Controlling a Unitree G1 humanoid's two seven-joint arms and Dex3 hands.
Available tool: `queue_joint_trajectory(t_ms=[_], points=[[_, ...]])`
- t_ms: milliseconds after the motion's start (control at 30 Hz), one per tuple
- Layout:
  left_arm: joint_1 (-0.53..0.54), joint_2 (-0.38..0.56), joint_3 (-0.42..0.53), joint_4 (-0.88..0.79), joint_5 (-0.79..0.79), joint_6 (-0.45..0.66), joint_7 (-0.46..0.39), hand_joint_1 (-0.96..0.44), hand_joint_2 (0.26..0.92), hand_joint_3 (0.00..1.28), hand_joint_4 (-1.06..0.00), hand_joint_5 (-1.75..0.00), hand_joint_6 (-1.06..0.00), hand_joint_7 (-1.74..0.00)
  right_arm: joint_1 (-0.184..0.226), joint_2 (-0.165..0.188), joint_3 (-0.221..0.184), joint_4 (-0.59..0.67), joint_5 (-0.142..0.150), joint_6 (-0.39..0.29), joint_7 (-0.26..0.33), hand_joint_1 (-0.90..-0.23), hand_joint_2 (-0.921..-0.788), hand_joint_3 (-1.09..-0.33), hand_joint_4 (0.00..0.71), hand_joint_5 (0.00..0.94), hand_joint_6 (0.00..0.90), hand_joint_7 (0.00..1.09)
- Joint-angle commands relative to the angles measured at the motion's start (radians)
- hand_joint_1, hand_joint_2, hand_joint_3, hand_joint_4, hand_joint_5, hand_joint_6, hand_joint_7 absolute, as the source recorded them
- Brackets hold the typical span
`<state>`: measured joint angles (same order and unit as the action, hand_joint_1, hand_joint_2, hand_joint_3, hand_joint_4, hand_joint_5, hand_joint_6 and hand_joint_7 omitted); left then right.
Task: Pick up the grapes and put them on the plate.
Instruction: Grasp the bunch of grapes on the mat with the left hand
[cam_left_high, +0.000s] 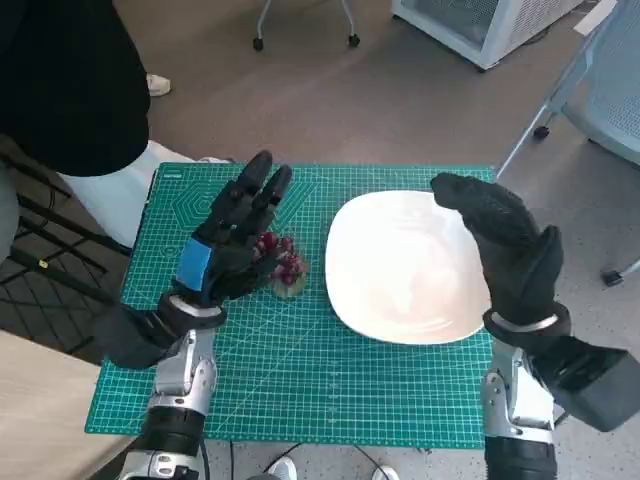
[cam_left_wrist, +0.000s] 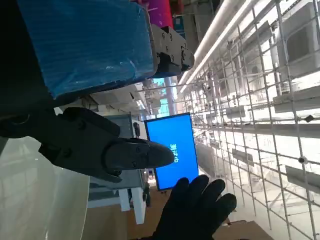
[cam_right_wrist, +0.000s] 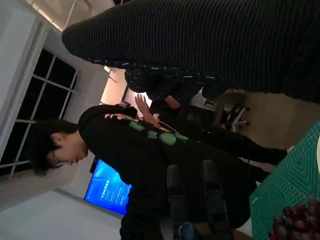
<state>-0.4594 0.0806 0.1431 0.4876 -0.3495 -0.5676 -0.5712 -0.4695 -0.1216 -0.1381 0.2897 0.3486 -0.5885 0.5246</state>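
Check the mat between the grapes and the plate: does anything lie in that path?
Nothing visible does. The grapes sit beside the plate, with only bare green mat between them.

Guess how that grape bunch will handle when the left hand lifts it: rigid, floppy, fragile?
Probably floppy: the grapes show as a loose cluster of small round red berries, so the bunch may sag or swing. Likely fragile too; squeezing could pop berries off, and a loose one would roll on the flat green cutting mat. The left hand hovers over them, grip unclear.
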Motion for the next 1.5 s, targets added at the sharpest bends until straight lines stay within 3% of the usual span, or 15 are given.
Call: queue_joint_trajectory(t_ms=[33,700,900,1100,1233,1333,1500], points=[[0.001,0.003,-0.002,-0.010,0.008,-0.018,-0.002,-0.40,0.921,0.34,-0.20,0.00,-0.30,0.00,0.009,-0.011,-0.005,0.018,-0.001,0.002,0.004,-0.505,-0.921,-0.587,0.276,0.001,-0.001,0.53],[0.010,0.008,-0.001,-0.019,0.008,-0.023,0.002,-0.40,0.921,0.34,-0.20,0.00,-0.30,0.00,0.019,-0.013,-0.003,0.001,0.000,0.007,-0.003,-0.503,-0.921,-0.586,0.278,0.002,-0.001,0.53],[0.020,0.074,-0.012,-0.060,0.102,-0.011,0.035,-0.46,0.921,0.28,-0.14,0.00,-0.25,0.00,0.021,-0.011,-0.001,-0.003,-0.002,0.010,-0.007,-0.502,-0.921,-0.587,0.279,0.002,-0.001,0.53],[0.073,0.297,-0.041,-0.267,0.467,0.129,0.120,-0.62,0.911,0.08,-0.02,0.00,-0.06,0.00,0.022,-0.011,-0.001,-0.003,0.000,0.010,-0.005,-0.501,-0.921,-0.587,0.279,0.002,-0.001,0.53],[0.110,0.391,-0.062,-0.444,0.654,0.332,0.096,-0.66,0.856,0.02,0.00,0.00,-0.01,0.00,0.020,-0.014,-0.004,0.003,0.005,0.009,-0.001,-0.500,-0.921,-0.588,0.280,0.002,-0.001,0.53],[0.124,0.416,-0.083,-0.542,0.746,0.482,0.071,-0.63,0.800,0.01,0.00,0.00,-0.01,0.00,0.018,-0.015,-0.004,0.005,0.005,0.009,-0.001,-0.499,-0.921,-0.590,0.279,0.002,-0.001,0.53],[0.130,0.405,-0.116,-0.590,0.807,0.594,0.085,-0.57,0.741,0.00,0.00,0.00,-0.04,-0.02,0.017,-0.013,-0.003,0.007,0.003,0.010,-0.002,-0.502,-0.921,-0.594,0.279,0.002,-0.001,0.53]])
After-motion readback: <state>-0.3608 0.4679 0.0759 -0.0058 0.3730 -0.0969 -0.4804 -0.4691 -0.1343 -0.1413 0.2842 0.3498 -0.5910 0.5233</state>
